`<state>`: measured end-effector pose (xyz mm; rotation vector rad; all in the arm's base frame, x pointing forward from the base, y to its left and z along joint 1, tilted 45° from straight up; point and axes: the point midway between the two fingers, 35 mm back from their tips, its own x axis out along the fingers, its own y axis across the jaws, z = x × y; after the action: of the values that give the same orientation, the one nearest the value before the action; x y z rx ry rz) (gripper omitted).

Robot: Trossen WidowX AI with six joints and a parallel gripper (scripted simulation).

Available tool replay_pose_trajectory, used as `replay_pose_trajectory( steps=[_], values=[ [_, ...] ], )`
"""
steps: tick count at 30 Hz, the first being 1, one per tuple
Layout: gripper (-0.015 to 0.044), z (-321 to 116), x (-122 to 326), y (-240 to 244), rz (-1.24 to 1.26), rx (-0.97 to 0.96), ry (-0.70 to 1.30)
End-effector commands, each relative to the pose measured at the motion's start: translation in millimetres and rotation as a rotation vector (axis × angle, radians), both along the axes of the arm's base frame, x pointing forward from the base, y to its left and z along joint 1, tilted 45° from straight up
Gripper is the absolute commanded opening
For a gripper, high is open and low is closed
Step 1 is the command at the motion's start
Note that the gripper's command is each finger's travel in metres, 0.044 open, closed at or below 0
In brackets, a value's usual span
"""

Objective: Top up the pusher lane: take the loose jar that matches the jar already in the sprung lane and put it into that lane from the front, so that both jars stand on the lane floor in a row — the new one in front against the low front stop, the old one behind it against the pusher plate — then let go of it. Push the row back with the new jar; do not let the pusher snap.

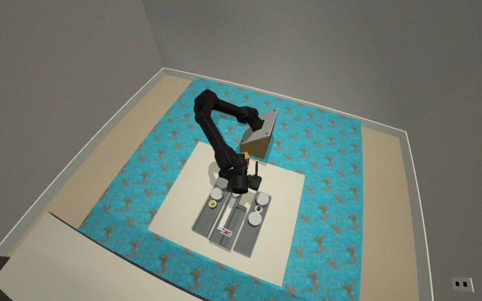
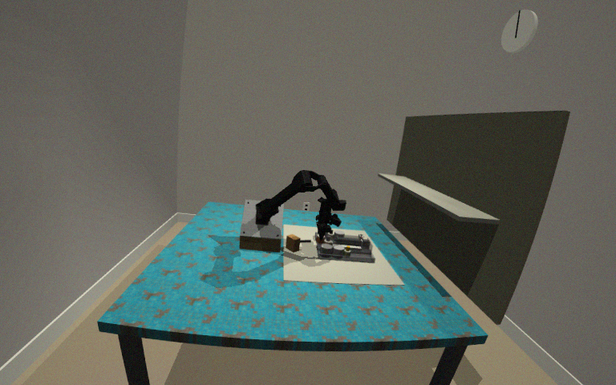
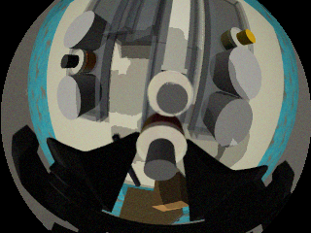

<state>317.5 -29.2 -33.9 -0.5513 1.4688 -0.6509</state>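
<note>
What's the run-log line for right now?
claw: shut on matching jar | position: lane front | lane jar: directly ahead | release: pending

From the top view, the gripper [image 1: 238, 191] hides the held jar [image 3: 162, 151] from you. Your wrist view does not show the lane's front stop.

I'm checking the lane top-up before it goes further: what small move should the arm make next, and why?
Probably ease the held jar forward along the middle lane, staying clamped. The gripper is shut on it, and the lane's own jar stands right ahead, so a slow push should move the row back without letting the pusher snap.
</note>
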Motion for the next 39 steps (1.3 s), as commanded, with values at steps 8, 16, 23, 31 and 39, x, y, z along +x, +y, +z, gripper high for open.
replay_pose_trajectory(
  steps=[8, 16, 23, 31, 39],
  values=[
    [0.0, 4, 12, 2, 0.007, -0.003, -0.027],
    [0.0, 5, 15, 2, 0.007, -0.003, -0.027],
    [0.0, 5, 17, 2, 0.007, -0.003, -0.028],
    [0.0, 6, 20, 2, 0.007, -0.003, -0.028],
    [0.0, 6, 20, 2, 0.007, -0.003, -0.028]
  ],
)
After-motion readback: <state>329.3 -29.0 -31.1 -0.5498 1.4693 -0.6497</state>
